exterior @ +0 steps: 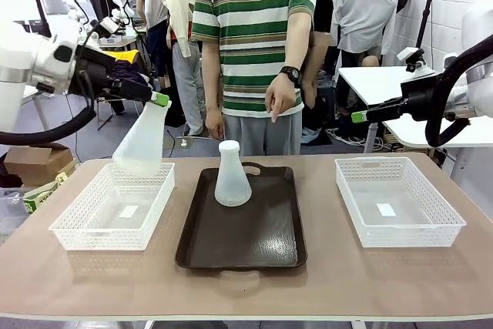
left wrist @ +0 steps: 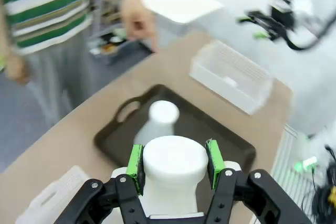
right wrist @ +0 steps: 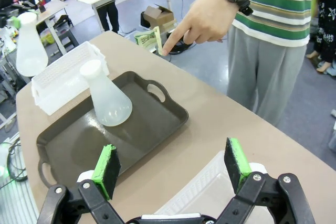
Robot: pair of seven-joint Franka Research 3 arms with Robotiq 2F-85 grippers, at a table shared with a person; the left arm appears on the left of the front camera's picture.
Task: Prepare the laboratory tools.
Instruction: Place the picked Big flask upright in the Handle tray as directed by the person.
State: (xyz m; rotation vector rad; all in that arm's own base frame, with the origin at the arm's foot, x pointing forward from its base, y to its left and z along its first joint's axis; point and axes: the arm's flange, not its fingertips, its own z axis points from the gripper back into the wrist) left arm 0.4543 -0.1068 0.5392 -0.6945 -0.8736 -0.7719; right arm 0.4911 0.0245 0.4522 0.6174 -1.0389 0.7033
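Left gripper point(exterior: 159, 99) raised, jaws clamped on flask point(exterior: 143, 142) neck | right gripper point(exterior: 359, 116) high, jaws spread wide, empty

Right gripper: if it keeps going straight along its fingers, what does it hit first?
Hard to say; the right gripper is open and aimed nearly level, above the closer end of the dark brown tray. Depth is unclear.

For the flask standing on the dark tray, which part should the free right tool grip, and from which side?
Probably the narrow neck just under the lip of the flask, coming from the robot's right side with the open right tool. It stands upright on the tray; the wide base looks too broad.
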